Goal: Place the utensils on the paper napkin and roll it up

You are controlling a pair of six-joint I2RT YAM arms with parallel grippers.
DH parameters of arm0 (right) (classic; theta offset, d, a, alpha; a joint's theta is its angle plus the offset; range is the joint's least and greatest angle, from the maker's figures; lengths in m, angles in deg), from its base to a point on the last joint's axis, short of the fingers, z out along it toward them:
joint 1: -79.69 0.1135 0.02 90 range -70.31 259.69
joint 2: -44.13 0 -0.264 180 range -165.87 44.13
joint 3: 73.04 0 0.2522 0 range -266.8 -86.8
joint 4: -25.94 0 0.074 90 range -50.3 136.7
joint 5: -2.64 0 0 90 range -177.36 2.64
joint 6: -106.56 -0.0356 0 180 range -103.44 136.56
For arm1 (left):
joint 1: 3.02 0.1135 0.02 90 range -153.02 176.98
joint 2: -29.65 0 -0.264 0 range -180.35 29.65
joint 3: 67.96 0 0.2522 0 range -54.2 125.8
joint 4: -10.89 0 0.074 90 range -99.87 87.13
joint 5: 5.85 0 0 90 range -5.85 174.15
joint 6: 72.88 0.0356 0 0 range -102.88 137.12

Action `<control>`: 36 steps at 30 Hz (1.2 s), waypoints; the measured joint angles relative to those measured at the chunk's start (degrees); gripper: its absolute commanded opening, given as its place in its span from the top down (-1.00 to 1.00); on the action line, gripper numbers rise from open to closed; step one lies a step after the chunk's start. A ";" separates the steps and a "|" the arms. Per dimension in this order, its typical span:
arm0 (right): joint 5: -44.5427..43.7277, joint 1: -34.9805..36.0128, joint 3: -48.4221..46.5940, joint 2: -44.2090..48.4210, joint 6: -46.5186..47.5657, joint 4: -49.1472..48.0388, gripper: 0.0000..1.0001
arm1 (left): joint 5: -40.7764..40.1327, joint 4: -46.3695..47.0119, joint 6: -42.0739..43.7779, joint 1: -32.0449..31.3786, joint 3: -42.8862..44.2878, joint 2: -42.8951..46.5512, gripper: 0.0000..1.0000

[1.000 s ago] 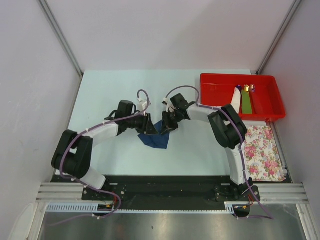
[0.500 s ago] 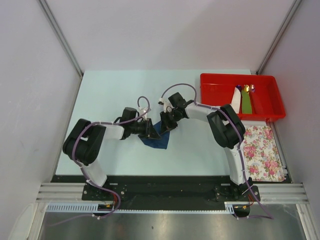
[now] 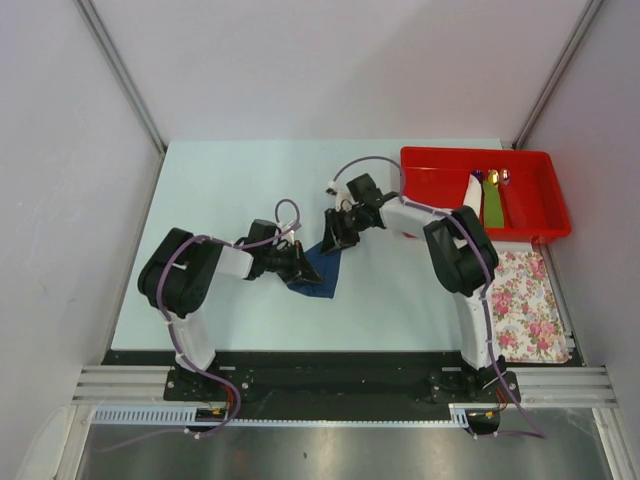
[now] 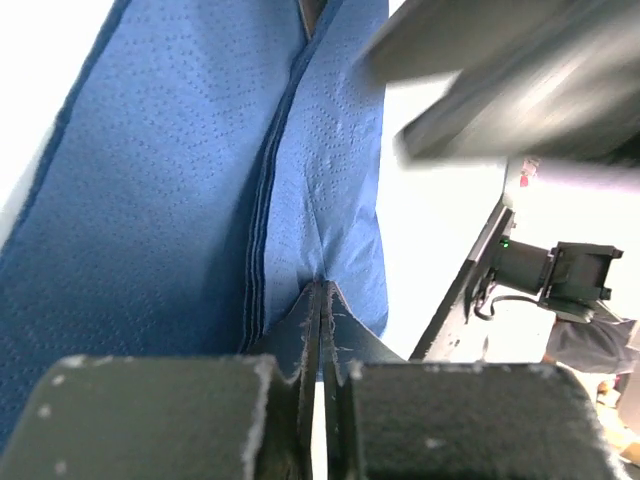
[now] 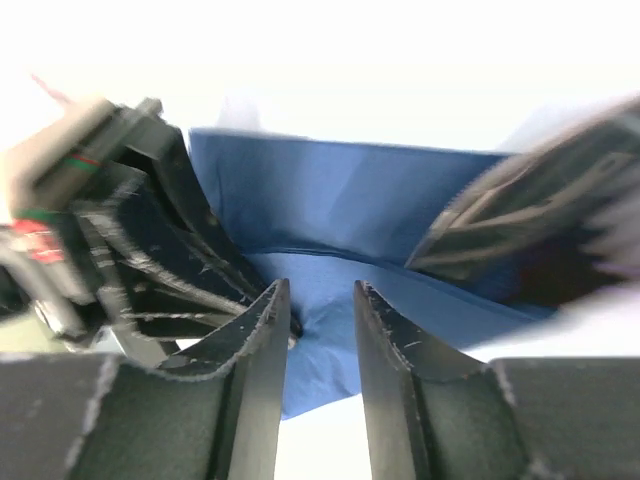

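The dark navy paper napkin [image 3: 322, 272] lies partly folded on the pale table between the two arms. My left gripper [image 3: 300, 270] reaches it from the left, low to the table. In the left wrist view the left gripper [image 4: 322, 288] is shut, pinching a fold of the napkin [image 4: 180, 200] at its tips. My right gripper [image 3: 333, 238] hovers at the napkin's far edge. In the right wrist view the right gripper [image 5: 320, 290] stands open, with the napkin [image 5: 350, 210] just past its tips. The utensils are in the red tray.
A red tray [image 3: 480, 152] at the back right holds a white piece, a green strip and gold-tipped pieces. A pink-flowered white cloth [image 3: 530, 300] lies in front of it. Grey walls close in both sides.
The left arm swung in lower and its jaws closed on the napkin's fold. The right gripper opened, let go of the napkin and shifted slightly up and toward the far side of the table.
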 measured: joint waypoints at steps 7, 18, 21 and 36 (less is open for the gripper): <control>-0.17 -6.54 0.00 6.29 -4.39 -3.74 0.47 | 0.79 0.79 -3.06 0.07 0.37 -1.18 1.00; -2.58 0.66 0.02 5.73 -3.04 -1.18 0.59 | 1.07 1.86 -6.54 -0.09 0.59 -2.29 1.00; -4.24 2.16 0.02 4.76 -2.32 -0.26 0.64 | 1.05 1.79 -6.56 -0.13 0.66 -2.29 1.00; -10.69 3.52 0.66 1.01 1.29 3.41 0.70 | 1.11 1.97 -6.75 -0.35 0.70 -1.86 0.14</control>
